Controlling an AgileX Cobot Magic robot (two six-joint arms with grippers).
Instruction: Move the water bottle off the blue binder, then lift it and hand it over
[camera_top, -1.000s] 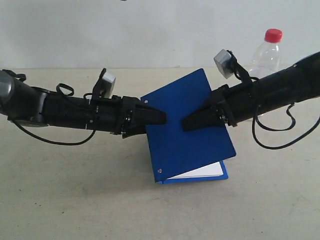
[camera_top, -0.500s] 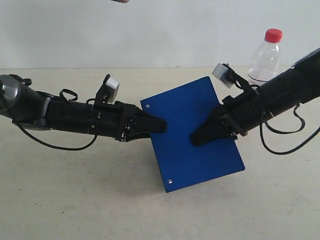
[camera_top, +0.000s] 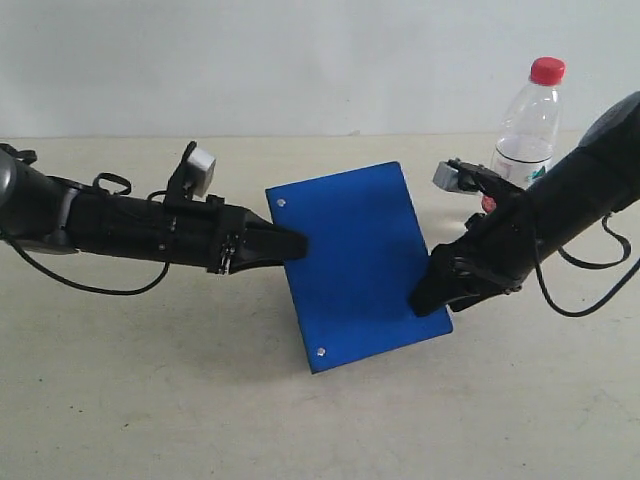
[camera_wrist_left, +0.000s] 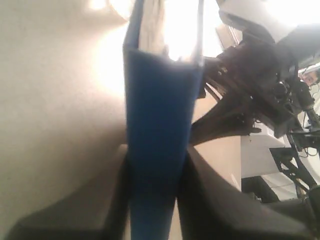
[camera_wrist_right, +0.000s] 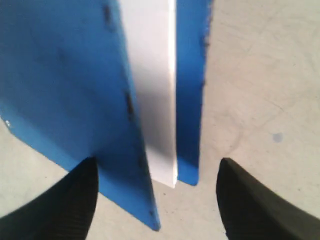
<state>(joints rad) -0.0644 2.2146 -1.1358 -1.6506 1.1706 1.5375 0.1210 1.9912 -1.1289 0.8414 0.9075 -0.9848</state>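
The blue binder (camera_top: 350, 265) is tilted up off the table, and my left gripper (camera_top: 292, 243) is shut on its spine edge. In the left wrist view the binder's spine (camera_wrist_left: 159, 115) is pinched between my left gripper's (camera_wrist_left: 152, 200) dark jaws. My right gripper (camera_top: 432, 293) is at the binder's lower right edge. The right wrist view shows this gripper (camera_wrist_right: 157, 197) open, its fingers (camera_wrist_right: 75, 200) wide apart on both sides of the binder's covers (camera_wrist_right: 65, 90) and white paper (camera_wrist_right: 152, 90). The water bottle (camera_top: 525, 125) with its red cap stands upright behind my right arm, off the binder.
The beige table (camera_top: 150, 400) spreads under both arms, with a pale wall behind it. Black cables loop beside each arm. My right arm (camera_wrist_left: 250, 90) shows beyond the binder in the left wrist view.
The binder has closed and shifted left with my left gripper. My right gripper has slid down to the binder's lower right edge.
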